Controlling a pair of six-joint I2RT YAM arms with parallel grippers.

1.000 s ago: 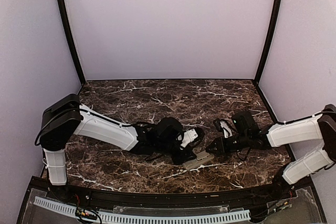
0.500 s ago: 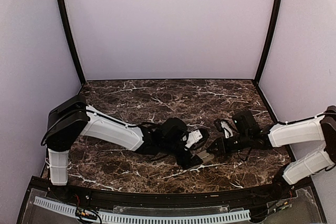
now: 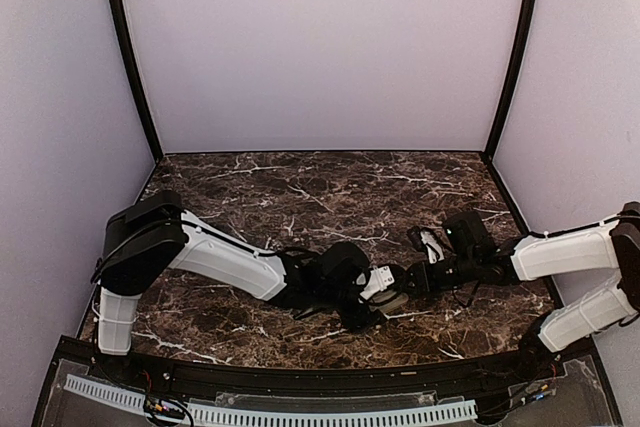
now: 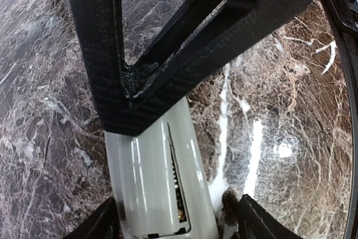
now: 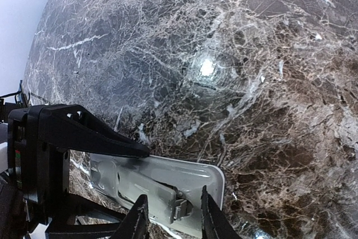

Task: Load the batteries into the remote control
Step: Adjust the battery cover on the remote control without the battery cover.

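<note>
- Left gripper (image 4: 179, 221): jaws apart, straddling the remote control (image 4: 151, 183) near one end; clear gap on one side, no grip.
- Right gripper (image 5: 172, 202): fingers narrowly spaced, tips at the remote control's other end; whether they clamp it, cannot tell.
- Remote control sits on the marble tabletop (image 3: 300, 187) between both grippers, front centre; open compartment (image 5: 148, 190) faces up.
</note>
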